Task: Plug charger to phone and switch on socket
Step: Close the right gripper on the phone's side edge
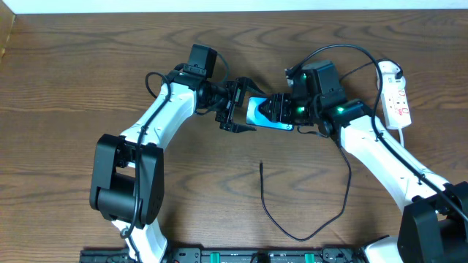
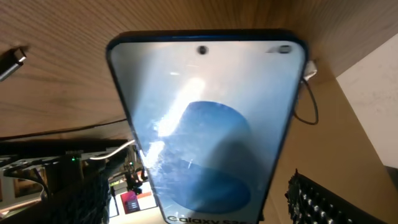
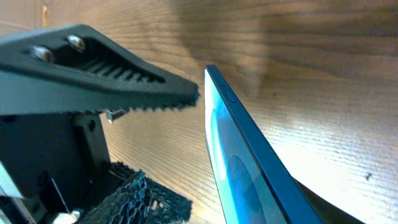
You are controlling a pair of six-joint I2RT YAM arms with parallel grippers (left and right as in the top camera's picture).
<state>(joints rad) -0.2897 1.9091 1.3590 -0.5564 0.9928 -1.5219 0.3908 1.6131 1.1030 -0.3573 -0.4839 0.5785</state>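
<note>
The phone (image 1: 262,115) has a bright blue screen and is held tilted above the table between both grippers. My right gripper (image 1: 281,109) is shut on its right end. My left gripper (image 1: 251,107) is open, its fingers on either side of the phone's left end with gaps on both sides. In the left wrist view the phone's screen (image 2: 205,124) fills the frame; in the right wrist view the phone (image 3: 242,155) is edge-on. The charger's black cable (image 1: 267,208) lies loose on the table, its tip (image 1: 262,165) below the phone. The white socket (image 1: 398,102) lies at the far right.
The cable loops near the front table edge, then rises along the right arm toward the socket. A white plug (image 1: 387,71) sits at the socket's top end. The left gripper's serrated finger (image 3: 124,84) shows in the right wrist view. The connector tip (image 2: 13,61) shows in the left wrist view.
</note>
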